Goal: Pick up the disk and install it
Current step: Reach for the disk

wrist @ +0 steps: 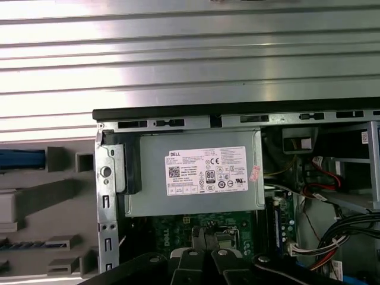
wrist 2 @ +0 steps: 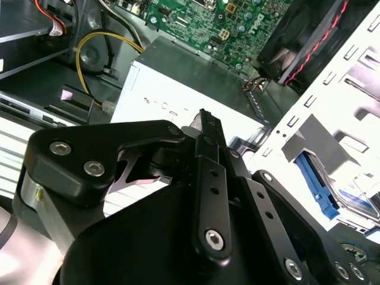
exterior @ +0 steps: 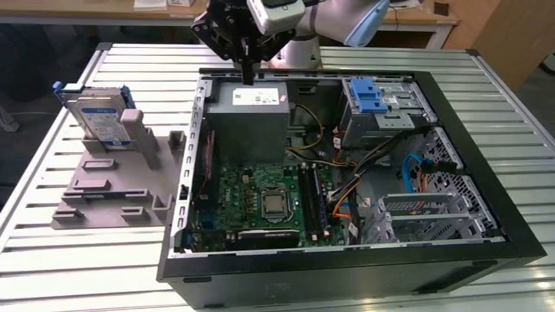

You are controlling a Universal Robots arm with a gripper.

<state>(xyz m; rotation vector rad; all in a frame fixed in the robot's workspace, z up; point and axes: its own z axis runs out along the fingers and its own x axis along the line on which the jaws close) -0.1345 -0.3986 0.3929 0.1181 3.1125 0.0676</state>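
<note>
I'm hovering my hand, closed tight & empty, low over the PSU inside the PC case, w/ the disk standing in its fixture on the table, well apart, so I'm risking clipping the case wall crossing over.

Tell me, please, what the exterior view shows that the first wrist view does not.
Exterior view: the disk face-on, upright on the grey fixture; the arm; the blue latch. First wrist view: slots along the case's black rim. Shared: the claw near the grey box, the motherboard, the fixture, the disk's blue rail.
</note>
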